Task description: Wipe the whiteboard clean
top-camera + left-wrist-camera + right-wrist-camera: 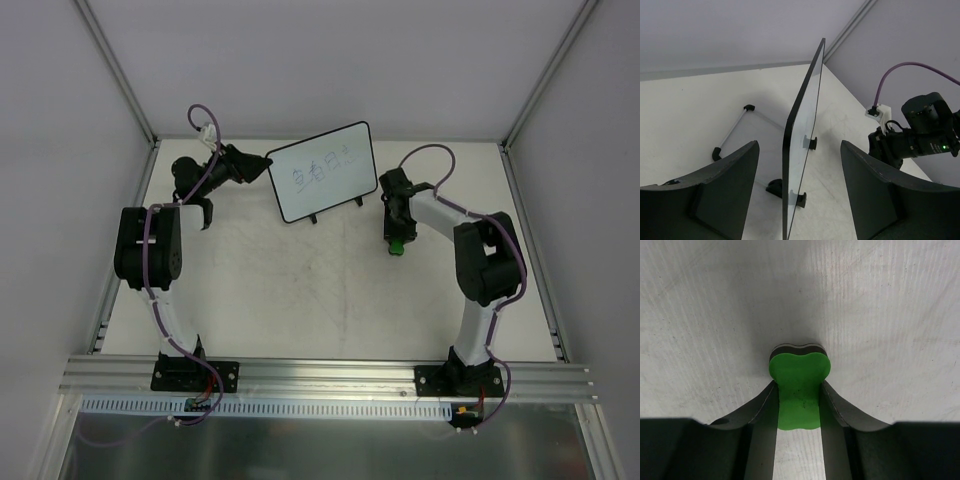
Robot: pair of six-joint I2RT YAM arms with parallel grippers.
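Note:
The whiteboard (320, 170) stands upright on its small black feet at the back middle of the table, with faint blue-green writing on its face. My left gripper (262, 165) is at the board's left edge. In the left wrist view the board (802, 125) shows edge-on between my open fingers (720, 195), which are not touching it; the left gripper (800, 200) is open. My right gripper (396, 240) is to the right of the board and shut on the green eraser (397, 246). In the right wrist view the eraser (799, 375) is pinched in the gripper (798, 390), low over the table.
A wire stand (732, 131) props the board from behind. The right arm (925, 132) shows beyond the board. White walls and metal rails (125, 95) close the table at the back and sides. An aluminium rail (320, 375) runs along the near edge.

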